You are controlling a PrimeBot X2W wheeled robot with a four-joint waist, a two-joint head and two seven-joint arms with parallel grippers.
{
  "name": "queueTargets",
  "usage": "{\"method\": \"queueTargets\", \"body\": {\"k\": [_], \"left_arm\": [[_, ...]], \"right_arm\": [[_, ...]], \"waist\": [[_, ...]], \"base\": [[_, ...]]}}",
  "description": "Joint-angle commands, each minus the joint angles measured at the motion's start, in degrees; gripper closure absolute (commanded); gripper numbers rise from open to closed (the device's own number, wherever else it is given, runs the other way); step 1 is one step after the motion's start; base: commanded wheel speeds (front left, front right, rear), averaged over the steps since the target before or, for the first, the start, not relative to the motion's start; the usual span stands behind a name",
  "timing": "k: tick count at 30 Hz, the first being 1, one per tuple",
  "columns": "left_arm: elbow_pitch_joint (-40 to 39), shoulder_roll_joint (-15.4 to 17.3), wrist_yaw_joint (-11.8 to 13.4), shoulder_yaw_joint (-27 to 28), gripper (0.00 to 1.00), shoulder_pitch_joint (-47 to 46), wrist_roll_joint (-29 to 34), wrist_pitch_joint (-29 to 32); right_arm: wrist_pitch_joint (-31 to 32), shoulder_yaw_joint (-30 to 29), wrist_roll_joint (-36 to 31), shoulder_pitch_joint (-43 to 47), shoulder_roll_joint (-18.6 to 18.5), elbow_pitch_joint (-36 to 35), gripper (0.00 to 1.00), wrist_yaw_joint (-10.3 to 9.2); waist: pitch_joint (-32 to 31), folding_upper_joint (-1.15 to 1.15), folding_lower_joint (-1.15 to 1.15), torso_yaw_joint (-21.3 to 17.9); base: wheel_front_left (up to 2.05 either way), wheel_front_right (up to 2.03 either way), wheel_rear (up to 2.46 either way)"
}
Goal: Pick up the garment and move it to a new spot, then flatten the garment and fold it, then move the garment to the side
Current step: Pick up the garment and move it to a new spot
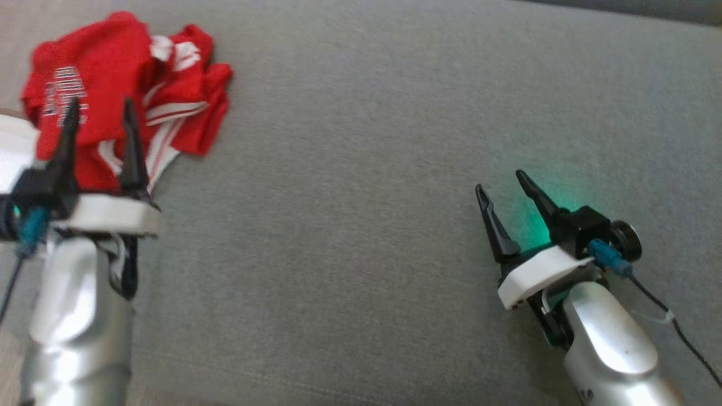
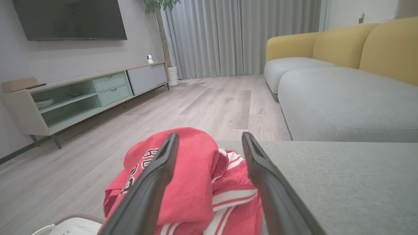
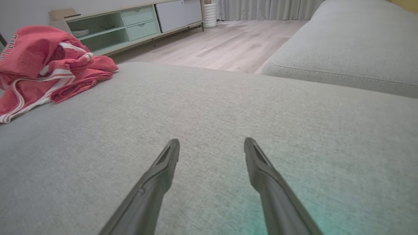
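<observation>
Lying bunched on cushion (image 1: 366,169): red garment (image 1: 186,96). L gripper (image 1: 100,104) by it, fingers spread, empty. R gripper (image 1: 499,181) spread too, well apart.

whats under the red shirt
The red garment lies crumpled on the grey cushion. The patch directly beneath it, and anything tucked in its folds, is covered.

1 red garment (image 1: 113,67). 1 left gripper (image 1: 101,104) and 1 right gripper (image 1: 499,180), each with 2 fingers (image 1: 133,152). Beyond: 1 TV (image 2: 70,19), 1 cabinet (image 2: 19,107) with 2 drawers (image 2: 109,81), 1 plant (image 2: 160,19), 1 camera (image 2: 150,58), 1 yellow sofa (image 2: 343,42).
</observation>
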Motion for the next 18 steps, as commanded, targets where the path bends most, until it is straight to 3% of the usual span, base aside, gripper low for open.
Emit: {"method": "queueTargets", "body": {"k": [1, 9, 18], "left_arm": [[0.06, 2.66, -0.18, 2.19, 0.0, -2.94, -0.66, -0.29], [15.01, 9.25, 0.44, 2.73, 0.0, -13.14, -0.99, 0.2], [27.95, 11.84, 6.36, 2.95, 0.0, -18.23, 0.2, 2.08]], "right_arm": [[-0.63, 1.34, 0.4, -1.49, -0.33, -1.8, 0.0, 0.44], [-0.63, 1.82, 1.23, -3.51, -1.36, -2.98, 0.0, 0.44], [-0.63, 1.45, 1.74, -4.48, -1.99, -3.47, 0.0, 0.44]], "waist": [[2.94, 0.0, -0.01, -2.88], [7.71, 0.0, -0.01, -7.51], [9.73, 0.0, -0.01, -9.58]], "base": [[0.0, 0.0, 0.0], [0.0, 0.0, 0.0], [0.0, 0.0, 0.0]]}}
